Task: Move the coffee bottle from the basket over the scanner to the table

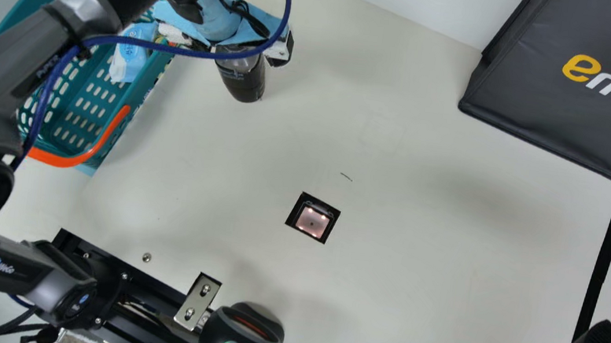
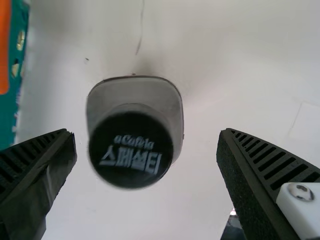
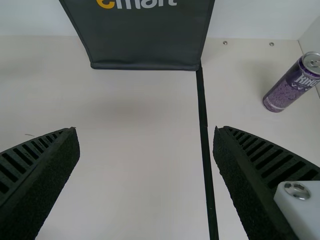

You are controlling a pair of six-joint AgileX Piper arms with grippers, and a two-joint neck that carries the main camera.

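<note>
Open room from the basket's [image 1: 86, 109] edge, past the scanner [image 1: 312, 220], to the bag [image 1: 557, 115]. Left gripper [image 1: 231, 49] spread wide above the table [image 1: 417, 255], coffee bottle [image 1: 245, 82] between the fingers, not pinched, seemingly upright on the table. Right gripper [image 3: 146, 132] spread too. Blue-white pack [image 1: 132, 54] in the basket.

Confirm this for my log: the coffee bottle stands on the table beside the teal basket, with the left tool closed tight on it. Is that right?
Not quite. The left wrist view shows the left tool open, with a gap on either side of the coffee bottle. The bottle does stand on the table beside the teal basket.
</note>
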